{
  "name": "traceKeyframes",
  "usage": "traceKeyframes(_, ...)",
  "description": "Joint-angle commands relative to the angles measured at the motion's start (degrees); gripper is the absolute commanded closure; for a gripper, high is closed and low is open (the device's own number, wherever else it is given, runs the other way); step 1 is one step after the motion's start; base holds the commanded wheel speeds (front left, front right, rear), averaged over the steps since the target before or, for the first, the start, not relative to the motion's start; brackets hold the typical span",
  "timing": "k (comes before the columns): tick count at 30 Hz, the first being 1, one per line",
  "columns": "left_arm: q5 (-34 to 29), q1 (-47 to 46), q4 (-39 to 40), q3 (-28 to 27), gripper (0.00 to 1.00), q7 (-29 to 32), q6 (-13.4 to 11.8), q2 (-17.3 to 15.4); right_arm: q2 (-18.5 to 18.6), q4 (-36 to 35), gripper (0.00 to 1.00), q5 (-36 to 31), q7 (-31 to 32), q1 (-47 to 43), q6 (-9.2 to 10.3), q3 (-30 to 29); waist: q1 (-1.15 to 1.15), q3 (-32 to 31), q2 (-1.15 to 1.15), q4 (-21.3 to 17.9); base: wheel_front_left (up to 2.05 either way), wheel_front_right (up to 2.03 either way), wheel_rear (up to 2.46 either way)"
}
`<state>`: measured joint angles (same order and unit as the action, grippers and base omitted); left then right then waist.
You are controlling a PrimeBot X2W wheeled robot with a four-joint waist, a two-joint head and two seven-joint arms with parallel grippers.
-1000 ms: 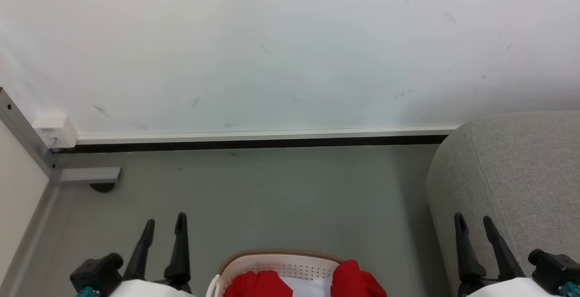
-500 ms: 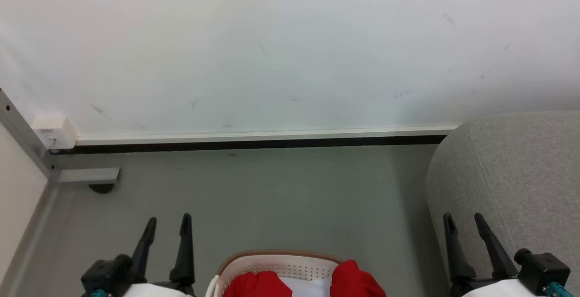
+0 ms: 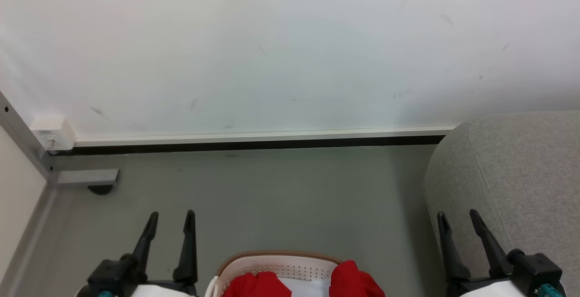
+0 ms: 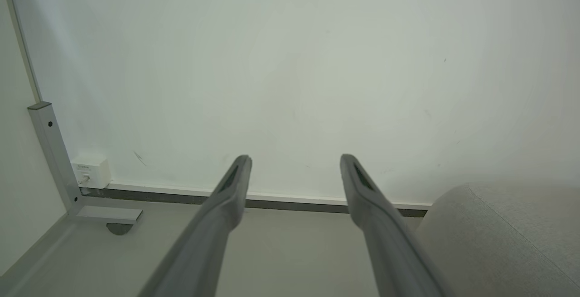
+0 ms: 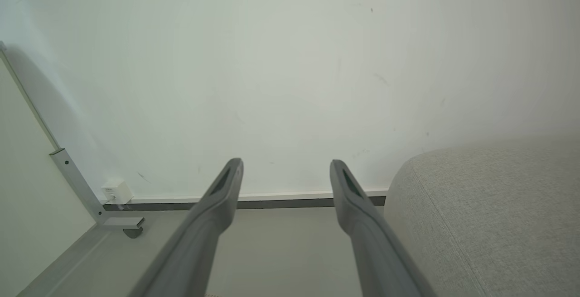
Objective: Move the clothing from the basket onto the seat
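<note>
Grey floor (image 3: 290, 197), clothing (image 3: 353, 281) in the basket (image 3: 276, 257), left fingers (image 3: 187, 242) and right fingers (image 3: 448, 247) spread

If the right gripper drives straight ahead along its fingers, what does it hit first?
Probably the white wall, just above the skirting; the right gripper is open with nothing between it and there. The seat lies close on its right side, though depth is unclear.

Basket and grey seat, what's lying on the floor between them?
Nothing lies there: the head view shows a bare strip of grey floor between the basket and the seat.
</note>
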<state>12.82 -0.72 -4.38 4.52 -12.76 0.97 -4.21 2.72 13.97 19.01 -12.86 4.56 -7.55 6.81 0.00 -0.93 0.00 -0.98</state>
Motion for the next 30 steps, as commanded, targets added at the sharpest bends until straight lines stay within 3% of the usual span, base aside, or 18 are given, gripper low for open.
traceKeyframes(1,-1.53,0.4,0.44,-0.08,0.0,-0.77,0.08,0.05,0.24,-0.36,0.0,-1.38,-0.5,0.6,0.1,0.07,0.0,-0.05,0.0,-0.02,0.0,0.0,0.0)
traceKeyframes(20,-7.86,0.77,0.14,-0.15,0.0,-2.47,0.71,0.9,0.29,-0.11,0.0,-7.96,-2.41,0.87,0.12,1.59,0.0,-0.29,0.0,-0.3,0.0,0.0,0.0)
traceKeyframes(30,-6.41,0.4,0.05,-0.55,0.0,-2.41,1.03,1.11,0.28,0.34,0.0,-6.94,-2.3,0.91,0.12,1.69,0.0,-0.22,0.0,-0.4,0.0,0.0,0.0)
